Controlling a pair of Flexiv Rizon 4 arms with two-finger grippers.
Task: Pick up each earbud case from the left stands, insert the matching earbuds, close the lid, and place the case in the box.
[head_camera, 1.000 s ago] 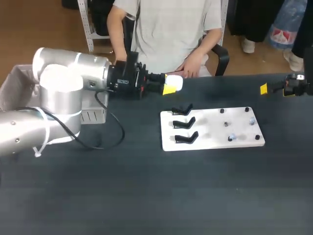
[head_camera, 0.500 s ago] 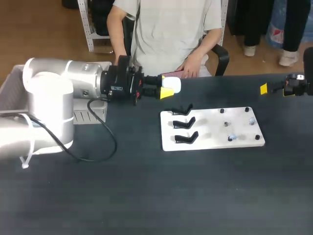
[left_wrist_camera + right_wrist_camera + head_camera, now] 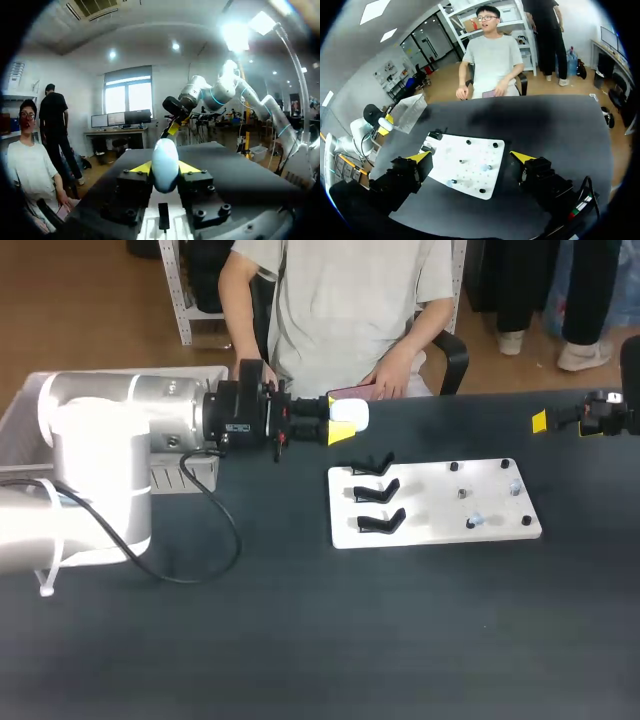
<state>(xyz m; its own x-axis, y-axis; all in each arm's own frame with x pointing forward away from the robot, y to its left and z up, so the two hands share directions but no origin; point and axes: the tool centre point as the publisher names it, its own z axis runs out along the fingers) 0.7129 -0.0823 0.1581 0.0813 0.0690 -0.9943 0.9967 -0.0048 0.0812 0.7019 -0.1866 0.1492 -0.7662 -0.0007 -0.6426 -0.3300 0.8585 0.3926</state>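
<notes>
Earbud case [image 3: 352, 413], white and rounded, sits clamped between the yellow tips of the left hand [image 3: 340, 422]. It is held above the worktop [image 3: 300, 640] in the upper middle of the head view, just beyond the white board's [image 3: 435, 532] far left corner. Left arm lies level, entering from the left edge. Three black stands [image 3: 378, 492] form a column on the board's left side. Small earbuds [image 3: 474, 521] and dark pegs dot its right half, too small to detail. Right hand [image 3: 470, 159] hangs at the far right edge of the head view, well apart from the board, fingers spread wide. Box [image 3: 22, 420], pale, sits upper left behind the left arm.
</notes>
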